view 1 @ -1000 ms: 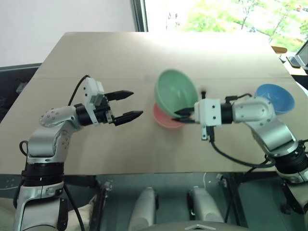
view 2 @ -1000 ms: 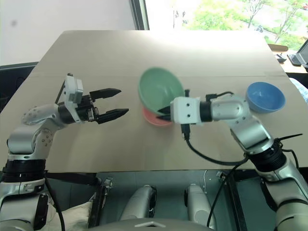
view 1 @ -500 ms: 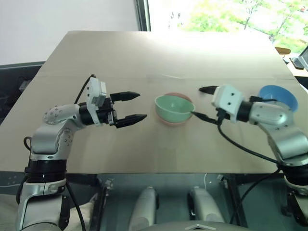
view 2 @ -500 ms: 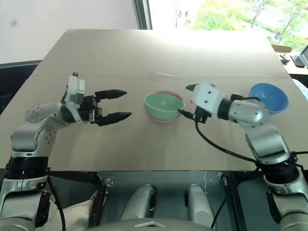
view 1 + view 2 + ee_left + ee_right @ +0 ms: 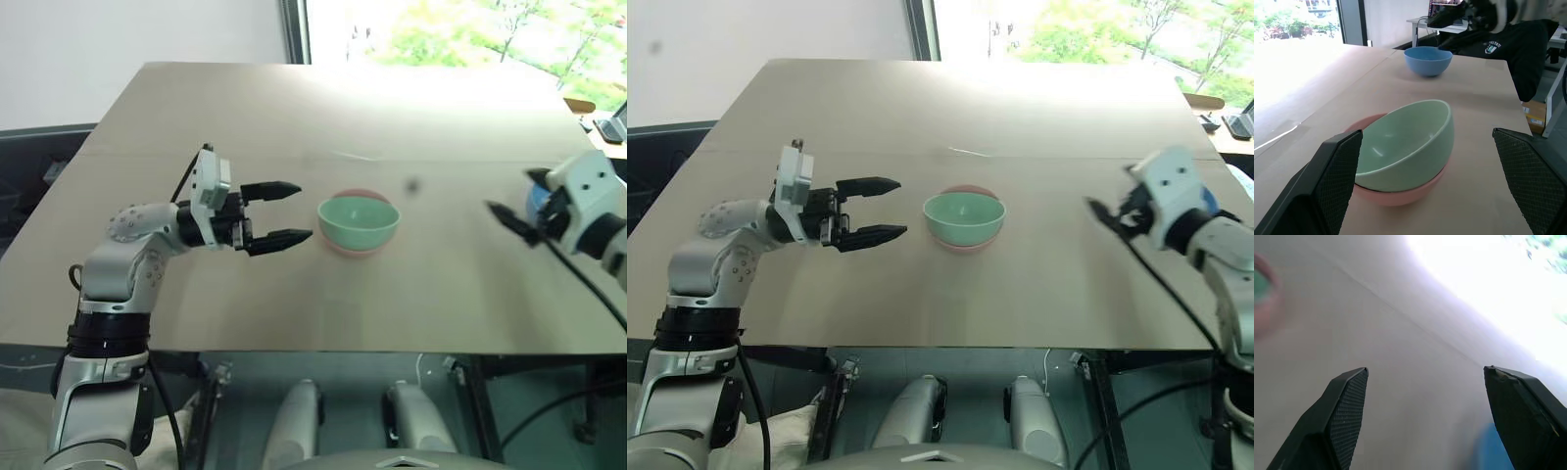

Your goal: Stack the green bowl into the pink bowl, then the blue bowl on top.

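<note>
Bowls half stacked, blue one next

Green bowl (image 5: 359, 221) sits nested inside the pink bowl (image 5: 1396, 196) near the middle of the tan counter (image 5: 294, 108), leaning a little to one side, with only a pink rim showing beneath it. So the first stacking step looks done, and the blue bowl is the step in hand.

Blue bowl (image 5: 1427, 60) stands upright on the counter, well apart from the pair, toward the robot's right edge. The right tool (image 5: 1114, 213) hovers just beside it, empty, with its two black fingers spread wide. The next move likely calls for lowering those fingers over the blue rim, closing on it, lifting, and carrying it across to set into the green bowl.

The left tool (image 5: 282, 211) hangs level, just beside the stacked pair and pointing at it, fingers wide apart and holding nothing. It could steady the stack. Nothing lies on the counter between the blue bowl and the stack. A bright window lies beyond the far edge.
</note>
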Tool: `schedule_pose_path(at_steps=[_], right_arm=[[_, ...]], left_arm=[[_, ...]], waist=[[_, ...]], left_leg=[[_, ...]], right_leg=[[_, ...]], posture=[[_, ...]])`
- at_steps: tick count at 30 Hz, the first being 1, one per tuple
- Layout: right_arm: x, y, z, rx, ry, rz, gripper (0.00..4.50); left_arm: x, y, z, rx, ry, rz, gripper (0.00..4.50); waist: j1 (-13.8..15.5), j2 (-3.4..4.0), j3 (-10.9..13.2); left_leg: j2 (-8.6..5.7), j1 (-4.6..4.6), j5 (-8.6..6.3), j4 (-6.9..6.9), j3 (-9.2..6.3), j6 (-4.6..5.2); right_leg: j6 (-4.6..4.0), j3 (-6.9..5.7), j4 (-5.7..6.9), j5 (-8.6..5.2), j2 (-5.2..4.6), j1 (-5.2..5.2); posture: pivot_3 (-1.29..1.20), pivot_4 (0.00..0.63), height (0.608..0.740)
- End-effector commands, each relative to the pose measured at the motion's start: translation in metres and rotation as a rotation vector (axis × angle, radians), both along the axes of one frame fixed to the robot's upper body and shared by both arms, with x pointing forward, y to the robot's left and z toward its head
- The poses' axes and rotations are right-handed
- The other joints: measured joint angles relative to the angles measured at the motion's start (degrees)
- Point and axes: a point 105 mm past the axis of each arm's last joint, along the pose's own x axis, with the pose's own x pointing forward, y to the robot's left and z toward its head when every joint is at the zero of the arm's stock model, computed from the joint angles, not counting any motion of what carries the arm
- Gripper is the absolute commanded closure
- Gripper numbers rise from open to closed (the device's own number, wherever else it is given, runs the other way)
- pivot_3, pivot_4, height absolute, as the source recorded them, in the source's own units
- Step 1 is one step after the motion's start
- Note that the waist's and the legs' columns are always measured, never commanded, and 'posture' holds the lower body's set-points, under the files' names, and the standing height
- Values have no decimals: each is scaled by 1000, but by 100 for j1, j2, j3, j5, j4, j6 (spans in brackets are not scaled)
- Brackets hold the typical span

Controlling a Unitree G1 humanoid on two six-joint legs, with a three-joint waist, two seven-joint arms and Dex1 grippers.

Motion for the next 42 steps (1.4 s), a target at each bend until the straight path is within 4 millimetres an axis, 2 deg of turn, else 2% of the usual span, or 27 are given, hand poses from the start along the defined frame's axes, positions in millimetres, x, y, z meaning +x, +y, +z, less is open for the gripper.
schedule_pose_path(at_steps=[1, 5, 8, 14, 15, 16, 17, 21, 24, 26, 28, 30, 32, 33, 34, 35, 36, 37, 39, 42], right_arm=[[1, -53, -20, 18, 35, -148, 529], [16, -59, -28, 59, 52, -135, 529], [27, -56, -25, 74, 40, -111, 529], [42, -40, -16, 45, 10, -38, 529], [44, -36, -14, 40, 2, -23, 915], [47, -33, -12, 34, -8, -13, 1060], [48, -31, -11, 32, -9, -2, 1412], [50, -26, -13, 26, 9, 36, 3165], [50, -22, -11, 3, 5, 62, 4283], [49, -11, -1, 2, -22, 112, 4397], [46, 6, 11, 20, -46, 191, 4397], [35, 49, 30, 32, -82, 391, 4397], [18, 100, 50, 64, -110, 584, 4397], [8, 133, 58, 84, -125, 687, 4397], [-1, 154, 63, 95, -132, 757, 4397], [-9, 172, 65, 105, -133, 814, 4397], [-22, 206, 63, 100, -121, 929, 4397], [-33, 231, 60, 86, -108, 1015, 4397], [-48, 261, 55, 27, -85, 1127, 4397], [-48, 274, 50, -13, -49, 1170, 4397]], left_arm=[[-16, -10, 17, -14, -60, -114, 0], [-16, -10, 33, -80, -61, -112, 0], [-14, -9, 38, -105, -50, -96, 0], [-13, -7, 40, -122, -54, -49, 0], [-14, -6, 39, -120, -55, -42, 0], [-14, -5, 38, -121, -55, -35, 0], [-14, -5, 38, -121, -54, -32, 0], [-14, -5, 37, -121, -57, -24, 0], [-13, -5, 37, -125, -60, -12, 0], [-11, -3, 37, -131, -58, 4, 0], [-9, -1, 37, -139, -55, 23, 0], [-7, 3, 35, -139, -47, 41, 0], [-3, 11, 29, -128, -35, 64, 0], [-2, 17, 23, -109, -27, 76, 0], [-1, 21, 19, -94, -21, 83, 0], [-1, 24, 16, -84, -17, 88, 0], [0, 32, 12, -68, -3, 102, 0], [0, 38, 9, -53, 7, 113, 0], [-1, 46, 6, -33, 24, 125, 0], [-1, 50, 5, -24, 21, 132, 0]], waist=[[-22, 2, 1], [-161, 15, 5], [-248, 16, 4], [-209, 16, 4], [-198, 16, 4], [-189, 16, 4], [-186, 16, 4], [-148, 16, 5], [-106, 17, 5], [-93, 18, 6], [-98, 24, 9], [-108, 32, 14], [-117, 37, 17], [-122, 39, 18], [-134, 38, 18], [-169, 38, 18], [-177, 39, 18], [-194, 37, 18], [-187, 36, 18], [-43, 32, 20]], left_leg=[[1, 2, 0, -3, 5, 0], [9, 15, 0, -3, 18, 0], [11, 18, 0, -2, 21, 0], [10, 10, 0, -1, 16, 0], [10, 10, 0, -1, 16, 0], [9, 10, 0, -1, 16, 0], [9, 10, 0, -1, 16, 0], [9, 9, 0, -1, 14, 0], [9, 9, 0, -1, 15, 0], [9, 9, 0, -1, 15, 0], [9, 9, 0, -1, 15, 0], [11, 9, 0, -1, 15, 0], [14, 10, 0, -3, 15, 0], [15, 9, 0, -3, 13, 0], [17, 10, 0, -4, 13, 0], [22, 11, 0, -4, 11, 0], [29, 12, 0, -5, 11, 0], [29, 11, 0, -5, 8, 0], [33, 7, 0, -5, 1, 0], [17, -6, 0, 1, -5, 0]], right_leg=[[0, 4, 2, 0, 0, -2], [0, 20, 14, 0, 9, -3], [1, 26, 16, 0, 12, -3], [1, 22, 11, 0, 12, -5], [1, 22, 10, 0, 12, -5], [1, 22, 10, 0, 11, -5], [1, 22, 9, 0, 11, -5], [1, 19, 10, 0, 11, -5], [1, 20, 8, 0, 11, -5], [1, 20, 9, 0, 11, -6], [1, 21, 9, 0, 11, -7], [1, 22, 10, 0, 12, -8], [1, 22, 11, 0, 14, -10], [1, 21, 12, 0, 16, -11], [0, 21, 13, 0, 18, -12], [0, 20, 13, 0, 23, -11], [0, 20, 13, 0, 26, -11], [0, 16, 14, 0, 27, -12], [0, 7, 13, 0, 30, -15], [-1, -1, 4, 0, 15, -16]], posture=[[0, 150, 740], [0, 150, 740], [0, 150, 740], [0, 150, 740], [0, 150, 740], [0, 150, 740], [0, 150, 740], [0, 150, 740], [0, 150, 740], [0, 150, 740], [0, 150, 740], [0, 150, 740], [0, 150, 740], [0, 150, 740], [0, 150, 740], [0, 150, 740], [0, 150, 740], [0, 150, 740], [0, 150, 740], [0, 150, 740]])
